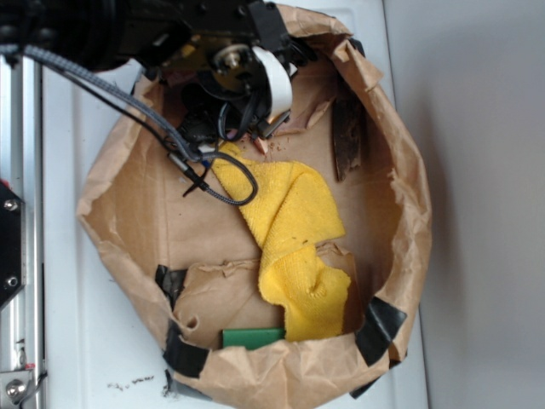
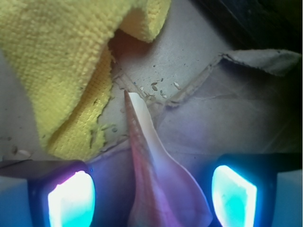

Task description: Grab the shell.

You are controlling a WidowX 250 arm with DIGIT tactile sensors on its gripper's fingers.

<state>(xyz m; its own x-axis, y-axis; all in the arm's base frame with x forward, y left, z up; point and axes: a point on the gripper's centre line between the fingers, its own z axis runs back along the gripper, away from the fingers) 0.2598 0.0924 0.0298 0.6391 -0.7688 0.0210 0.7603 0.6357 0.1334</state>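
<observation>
Exterior, gripper (image 1: 255, 128): I see it low at the far side of the paper-lined basket (image 1: 409, 196), over the far edge of the yellow cloth (image 1: 294, 230).
Exterior, shell (image 1: 261, 145): only a small orange tip shows under the gripper, pointing toward the cloth.
Exterior, bark (image 1: 347, 136): dark strip to the right, well apart.
Wrist, shell (image 2: 156, 175): it lies between my two pads (image 2: 71, 198), long axis running away from the camera, tapered tail pointing far toward the cloth (image 2: 57, 71).
Wrist, grip: the pads stand spread on either side, a gap on each flank, nothing clamped.
</observation>
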